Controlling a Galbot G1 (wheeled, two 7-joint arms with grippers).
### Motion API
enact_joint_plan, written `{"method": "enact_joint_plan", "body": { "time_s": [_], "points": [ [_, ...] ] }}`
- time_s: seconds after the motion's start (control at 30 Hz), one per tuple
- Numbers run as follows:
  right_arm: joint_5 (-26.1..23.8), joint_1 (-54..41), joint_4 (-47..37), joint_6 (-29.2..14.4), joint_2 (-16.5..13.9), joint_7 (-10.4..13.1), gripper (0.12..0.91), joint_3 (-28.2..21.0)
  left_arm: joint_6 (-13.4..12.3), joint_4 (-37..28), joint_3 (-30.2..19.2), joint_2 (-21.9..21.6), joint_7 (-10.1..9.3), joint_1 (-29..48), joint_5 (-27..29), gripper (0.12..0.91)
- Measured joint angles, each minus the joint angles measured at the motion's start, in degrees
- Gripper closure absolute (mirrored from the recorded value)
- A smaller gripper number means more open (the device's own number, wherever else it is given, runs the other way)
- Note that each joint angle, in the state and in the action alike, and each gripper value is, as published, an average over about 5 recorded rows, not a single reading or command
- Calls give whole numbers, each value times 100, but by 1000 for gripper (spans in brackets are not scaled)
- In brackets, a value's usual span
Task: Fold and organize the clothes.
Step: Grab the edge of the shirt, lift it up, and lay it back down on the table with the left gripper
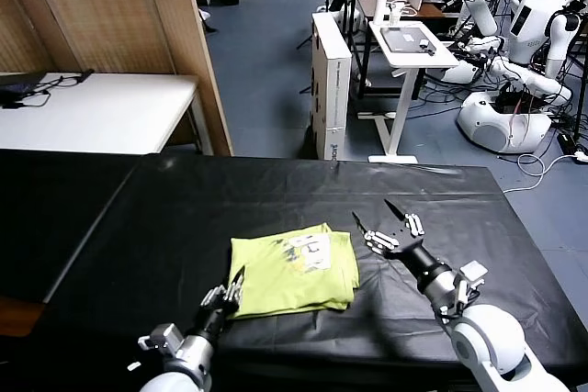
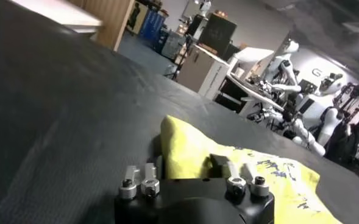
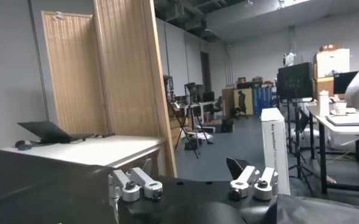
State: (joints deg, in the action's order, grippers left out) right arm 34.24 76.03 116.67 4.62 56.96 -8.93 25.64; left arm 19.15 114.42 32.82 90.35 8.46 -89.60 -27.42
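Note:
The clothes are one lime-green T-shirt [image 1: 289, 268], folded into a rough rectangle with a small white print facing up, lying on the black table [image 1: 165, 218]. My left gripper [image 1: 235, 284] sits at the shirt's near left corner, and its fingers are closing on the cloth edge. In the left wrist view the yellow-green T-shirt [image 2: 258, 173] fills the space between the fingers of that gripper [image 2: 188, 161]. My right gripper [image 1: 370, 211] hovers open just right of the shirt's far right corner, apart from it. The right wrist view shows that gripper [image 3: 189, 163] with nothing between its fingers.
Beyond the black table stand a white table [image 1: 92, 112] and a wooden screen [image 1: 138, 6] at the back left. A white cabinet [image 1: 331, 80], a white desk [image 1: 413, 43] and other robots [image 1: 514, 89] stand farther back on the blue floor.

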Motion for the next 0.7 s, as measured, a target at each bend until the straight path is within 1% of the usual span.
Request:
{"method": "enact_joint_plan", "body": {
  "time_s": [0.13,0.27,0.37,0.5,0.63,0.7],
  "points": [
    [-72,9,-52,-21,7,14,118,32,145,139,160,-228,26,8,67,849],
    [-139,49,-107,-46,53,18,118,46,207,267,545,-677,60,13,-69,849],
    [-190,88,-129,-57,98,17,118,32,219,351,998,-1120,58,-39,-304,849],
    [-238,113,-172,-72,142,18,118,2,205,462,1777,-1730,49,-146,-627,849],
    [-252,117,-192,-78,177,23,118,-26,184,600,2516,-2246,-21,-201,-601,849],
    [-269,129,-194,-80,192,27,118,-37,233,720,2766,-2401,-95,-202,-580,849]
  ]
}}
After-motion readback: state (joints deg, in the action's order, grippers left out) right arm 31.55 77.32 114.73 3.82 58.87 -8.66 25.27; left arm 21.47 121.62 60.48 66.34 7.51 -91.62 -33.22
